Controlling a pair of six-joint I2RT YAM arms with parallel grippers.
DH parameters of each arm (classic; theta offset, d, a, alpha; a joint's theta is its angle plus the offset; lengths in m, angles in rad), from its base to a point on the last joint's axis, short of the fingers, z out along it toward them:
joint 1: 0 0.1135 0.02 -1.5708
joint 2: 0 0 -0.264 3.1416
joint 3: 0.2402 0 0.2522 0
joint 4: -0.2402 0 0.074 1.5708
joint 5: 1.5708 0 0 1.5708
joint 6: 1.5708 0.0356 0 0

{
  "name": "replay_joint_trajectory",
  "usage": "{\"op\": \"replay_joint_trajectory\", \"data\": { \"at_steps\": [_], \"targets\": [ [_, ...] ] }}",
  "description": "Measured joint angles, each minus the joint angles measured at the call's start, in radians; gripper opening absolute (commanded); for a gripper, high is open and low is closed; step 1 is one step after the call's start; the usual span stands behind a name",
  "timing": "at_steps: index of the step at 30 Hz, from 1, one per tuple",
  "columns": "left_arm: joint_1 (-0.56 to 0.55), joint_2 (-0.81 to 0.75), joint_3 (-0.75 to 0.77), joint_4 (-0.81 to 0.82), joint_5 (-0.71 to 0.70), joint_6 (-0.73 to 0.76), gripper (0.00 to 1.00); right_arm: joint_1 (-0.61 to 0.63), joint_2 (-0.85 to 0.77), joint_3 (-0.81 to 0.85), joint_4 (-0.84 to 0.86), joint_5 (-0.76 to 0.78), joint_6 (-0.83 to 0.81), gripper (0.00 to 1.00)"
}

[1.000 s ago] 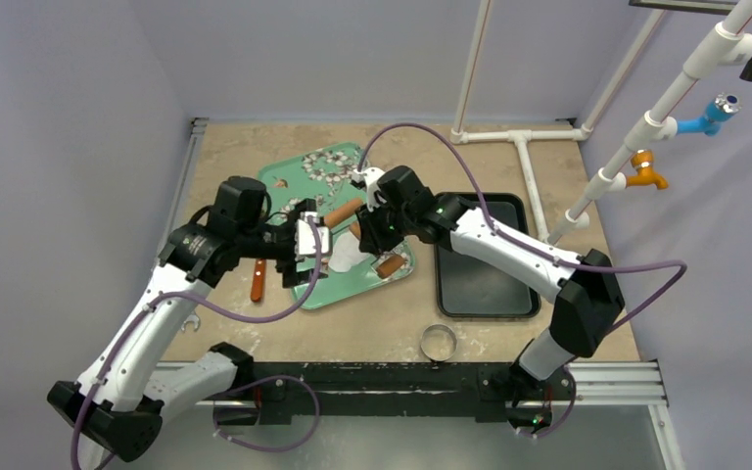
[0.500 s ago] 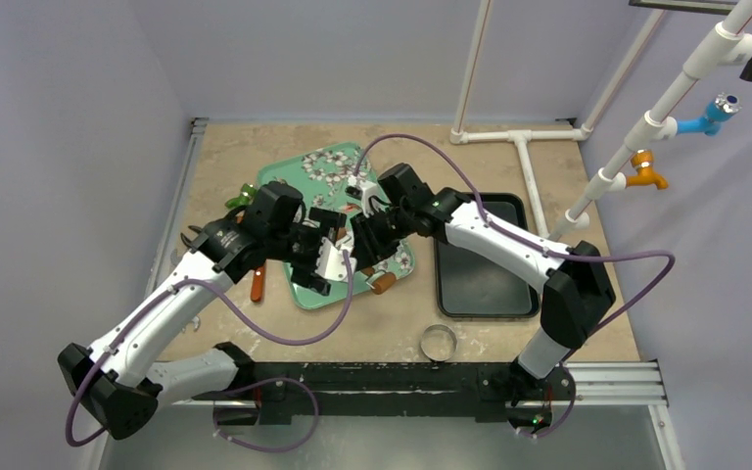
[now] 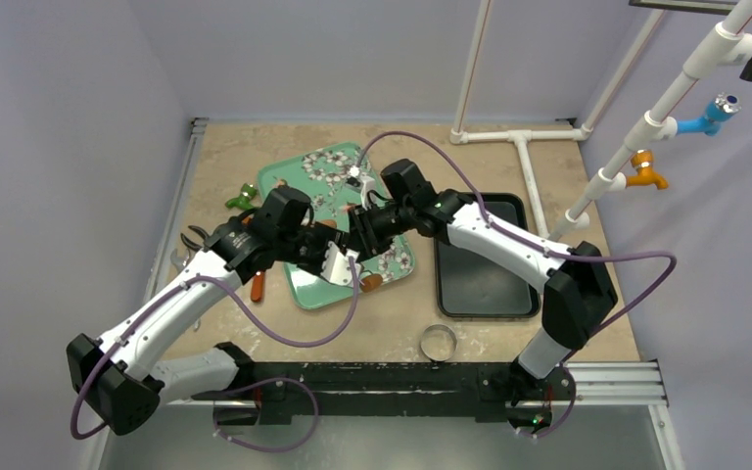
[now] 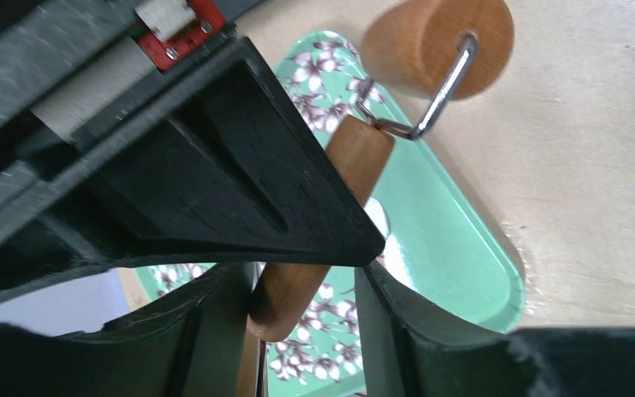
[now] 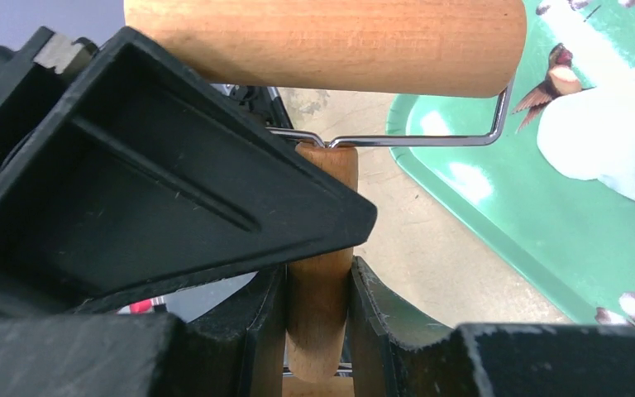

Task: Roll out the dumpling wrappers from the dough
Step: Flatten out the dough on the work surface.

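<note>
Top external, entry one: what do I write?
— Item: left gripper (image 3: 337, 260) and right gripper (image 3: 365, 233), nose to nose over the green tray (image 3: 304, 291). Also on the surface (image 3: 255, 137): black tray (image 3: 480, 269) and ring cutter (image 3: 438, 343), with no gripper near either.
— Entry two, the roller (image 5: 322, 37)?
— Wooden barrel on a bent wire. Right wrist view: right gripper clamped on the handle (image 5: 321, 331), barrel crosswise above the fingers. Left wrist view: the same handle sits in the gap of the left gripper, jaws apart, with tray showing past one side of it. I would not call that a hold.
— Entry three, the dough (image 5: 608, 141)?
— One white lump on the green tray. In the right wrist view it lies off the barrel's end, not under it. Of wrappers: no thin round that I can see.
— Handling note for the step?
— My reading: the roller is being positioned between the two grippers ahead of rolling. Get one firm hold on the handle first. Then bring the barrel level over the lump, press lightly, and roll from the middle outward in short strokes. Soft dough may stick and lift with the barrel, and the tray may slide, so the spare gripper could steady it.
</note>
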Motion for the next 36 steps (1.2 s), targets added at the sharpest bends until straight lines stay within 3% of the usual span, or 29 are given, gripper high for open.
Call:
{"op": "replay_joint_trajectory", "data": {
  "at_steps": [7,10,11,12,15,21,24,29,30,34,36],
  "targets": [
    [-0.006,0.008,-0.006,0.039,-0.020,0.026,0.44,-0.008,-0.009,-0.027,0.023,0.001,0.025,0.00],
    [-0.006,0.008,-0.023,0.043,-0.033,0.045,0.68,-0.010,-0.010,-0.038,0.029,-0.001,0.032,0.00],
    [-0.006,0.008,-0.033,0.051,-0.038,0.051,0.69,-0.010,-0.010,-0.039,0.029,-0.002,0.037,0.00],
    [-0.006,0.008,-0.040,0.055,-0.040,0.061,0.67,-0.010,-0.010,-0.040,0.028,-0.002,0.041,0.00],
    [-0.006,0.002,-0.069,0.071,-0.053,0.075,0.50,-0.013,-0.010,-0.040,0.028,0.005,0.049,0.00],
    [-0.006,0.010,-0.071,0.099,-0.077,0.066,0.30,-0.018,-0.010,-0.048,0.052,0.012,0.079,0.00],
    [-0.006,0.020,-0.071,0.103,-0.083,0.064,0.00,-0.018,-0.010,-0.071,0.087,0.011,0.105,0.00],
    [-0.007,0.029,-0.071,0.099,-0.085,0.045,0.00,-0.030,-0.010,-0.077,0.105,0.009,0.136,0.00],
    [-0.006,0.029,-0.071,0.099,-0.085,0.036,0.00,-0.030,-0.010,-0.078,0.107,0.009,0.137,0.05],
    [-0.006,0.036,-0.071,0.101,-0.086,-0.019,0.00,-0.029,-0.014,-0.084,0.110,0.029,0.127,0.41],
    [-0.006,0.047,-0.071,0.117,-0.084,-0.061,0.00,-0.025,-0.025,-0.084,0.106,0.060,0.101,0.49]
  ]
}}
